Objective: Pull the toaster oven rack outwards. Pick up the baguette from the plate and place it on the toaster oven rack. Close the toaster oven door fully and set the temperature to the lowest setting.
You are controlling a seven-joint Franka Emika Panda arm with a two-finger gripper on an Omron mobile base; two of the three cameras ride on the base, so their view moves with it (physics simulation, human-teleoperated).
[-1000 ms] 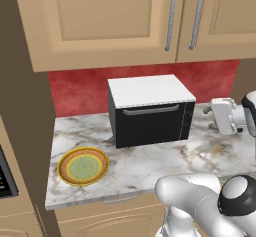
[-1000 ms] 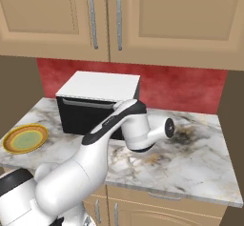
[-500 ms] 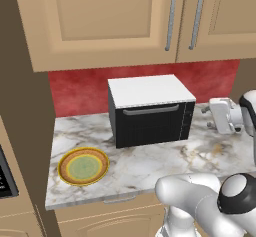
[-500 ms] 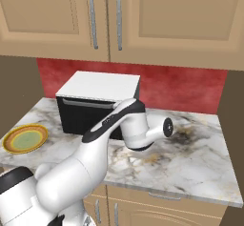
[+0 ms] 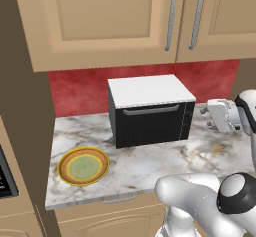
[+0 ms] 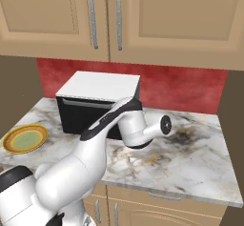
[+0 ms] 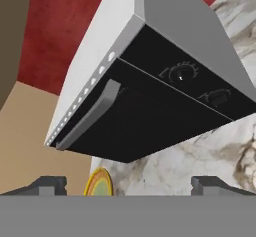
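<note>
1. Oven (image 5: 150,112) sits at the counter's (image 5: 150,166) back edge, door (image 7: 135,126) shut.
2. Gripper (image 7: 128,183) spread wide, off the oven's right front, touching nothing.
3. Plate (image 5: 83,166) near the counter's front left corner.

Soft, even, rendered light fills all three views, with no glare and no blown-out spots, though the flat white top of the boxy black toaster oven (image 5: 146,90) reads brightest in the base views. Faint, diffuse shadow sits under the tan wooden wall cabinets (image 5: 115,21) on the red backsplash (image 6: 181,89) and around the oven's foot on the marbled white countertop (image 5: 150,163). Edges look slightly soft and jagged at this low resolution, and the hand view shows the oven (image 7: 165,86) strongly tilted but sharp.
</note>
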